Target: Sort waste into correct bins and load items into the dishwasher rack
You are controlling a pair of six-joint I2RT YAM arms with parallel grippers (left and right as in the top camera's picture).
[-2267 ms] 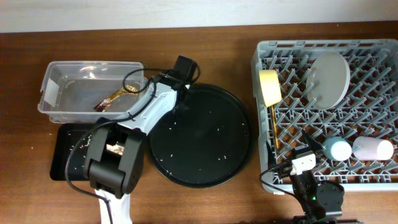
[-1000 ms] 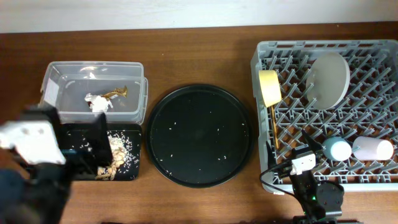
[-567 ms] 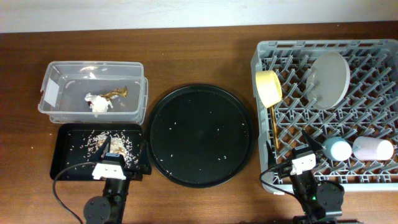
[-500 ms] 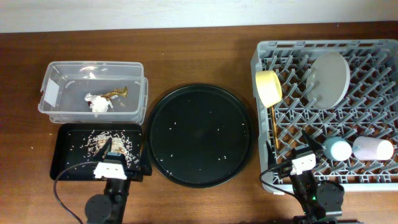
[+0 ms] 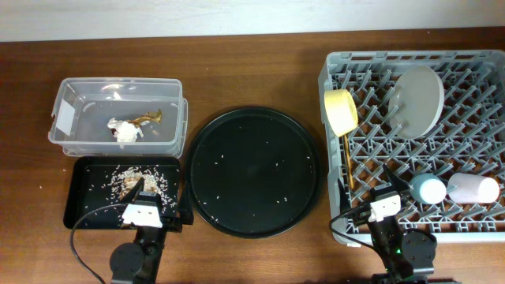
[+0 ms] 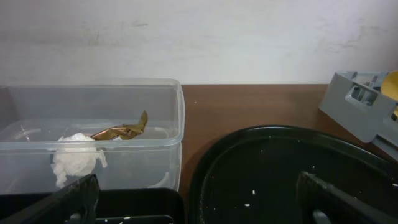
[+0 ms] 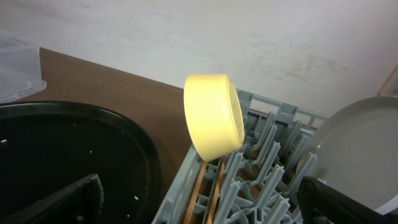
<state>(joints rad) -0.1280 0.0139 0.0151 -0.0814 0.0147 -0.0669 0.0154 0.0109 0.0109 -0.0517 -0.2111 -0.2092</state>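
The clear tub (image 5: 69, 93) holds the white napkin (image 5: 125, 131) and gold wrapper (image 5: 147, 118); both also show as napkin (image 6: 76, 157) and wrapper (image 6: 121, 130). Food scraps (image 5: 140, 180) lie in the black rectangular tray (image 5: 83, 205). In the grey rack (image 5: 325, 79) stand the plate (image 5: 418, 99), yellow bowl (image 5: 342, 110), chopsticks (image 5: 349, 162), blue cup (image 5: 428, 189) and pink cup (image 5: 473, 189). My left gripper (image 5: 160, 201) rests open and empty over the tray's near right corner. My right gripper (image 5: 377, 197) is open and empty at the rack's near left corner, facing the bowl (image 7: 214, 115).
The large round black tray (image 5: 254, 170) with scattered pale grains lies between the bins and the rack. Both arm bases sit at the table's front edge. A pale wall runs along the far side.
My left arm drew back from the clear tub to the front edge by the black tray, leaving the napkin in the tub and uncovering the scraps. The right arm has stayed still.
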